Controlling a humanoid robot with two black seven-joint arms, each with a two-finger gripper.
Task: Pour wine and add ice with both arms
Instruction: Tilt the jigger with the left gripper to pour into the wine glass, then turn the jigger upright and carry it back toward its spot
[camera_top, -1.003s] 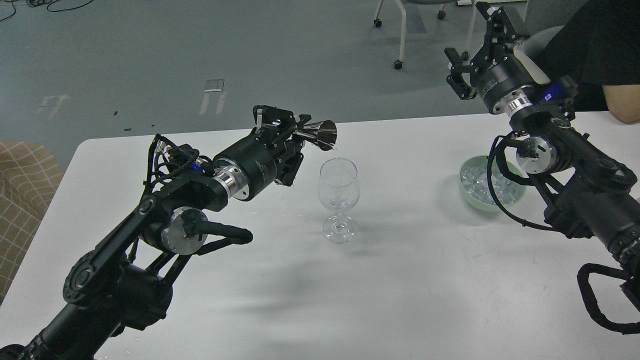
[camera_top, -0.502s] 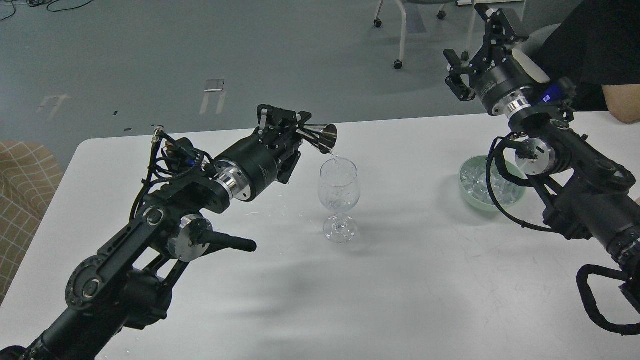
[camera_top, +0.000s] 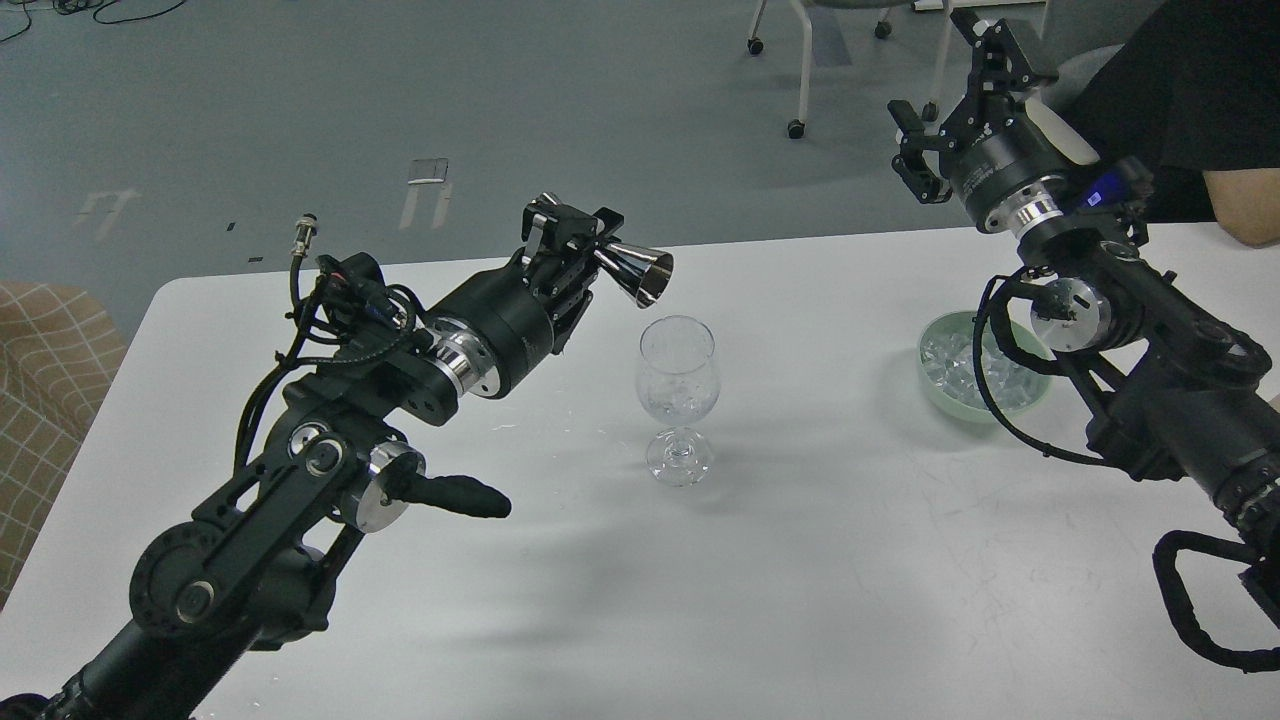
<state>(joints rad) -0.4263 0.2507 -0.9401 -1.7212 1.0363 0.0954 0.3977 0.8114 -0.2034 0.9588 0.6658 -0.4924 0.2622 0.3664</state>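
A clear stemmed wine glass (camera_top: 678, 395) stands upright at the middle of the white table (camera_top: 800, 560). The wine in it is too clear to make out. My left gripper (camera_top: 585, 255) is shut on a shiny steel jigger (camera_top: 635, 273), held on its side with its mouth just above and left of the glass rim. No liquid shows at the jigger's mouth. A pale green bowl (camera_top: 965, 405) holds many clear ice cubes (camera_top: 950, 362) at the right. My right gripper (camera_top: 950, 110) is open and empty, raised well above and behind the bowl.
My right arm's elbow and looping cable (camera_top: 1010, 400) overlap the bowl's right side. A person's arm (camera_top: 1240, 200) rests at the table's far right corner. Chair legs on castors (camera_top: 800, 100) stand on the floor behind the table. A checked cushion (camera_top: 40, 400) lies at the left.
The left arm has lifted and tipped the jigger back from the glass. The thin stream of liquid seen half a second ago has stopped. The right gripper has hardly moved.
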